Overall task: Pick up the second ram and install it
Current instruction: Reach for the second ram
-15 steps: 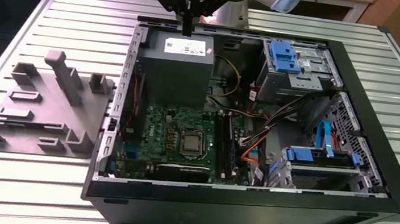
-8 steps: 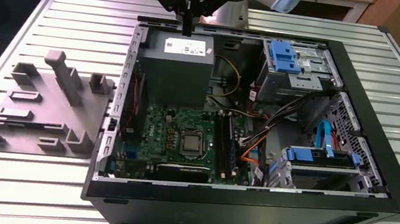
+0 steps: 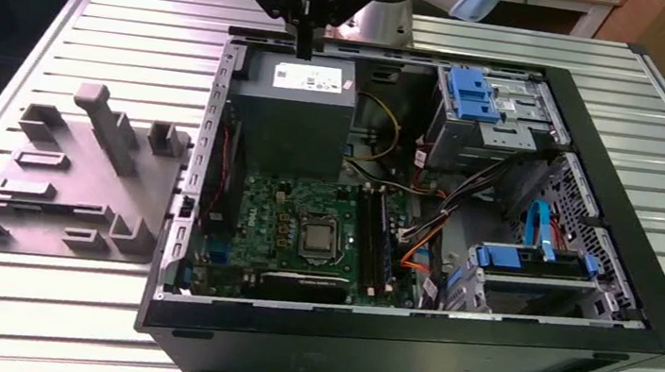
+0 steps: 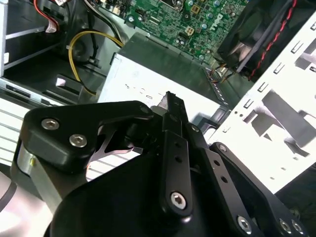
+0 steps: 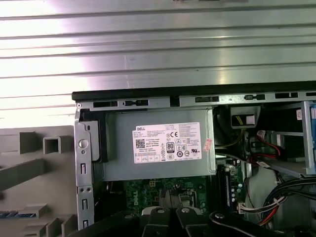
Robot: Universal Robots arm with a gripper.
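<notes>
My gripper [image 3: 305,48] hangs over the far edge of the open computer case [image 3: 414,348], just above the grey power supply [image 3: 295,110]. Its dark fingers [image 4: 174,116] are pressed together with nothing between them. In the first wrist view the gripper [image 5: 170,217] points at the power supply [image 5: 158,145]. A narrow blue-green strip, apparently the second ram [image 5: 19,214], lies in a slot of the grey fixture [image 5: 29,168], to the exterior view's left of the case and well away from my gripper. The motherboard [image 3: 301,230] shows its long black slot rails [image 3: 374,239] beside the processor.
The grey fixture [image 3: 66,182] with upright holders sits on the slatted metal table [image 3: 137,19]. Inside the case there are blue drive brackets [image 3: 471,94], loose cables [image 3: 429,226] and a yellow wire [image 4: 81,44]. A fan [image 4: 256,34] sits near the perforated case wall.
</notes>
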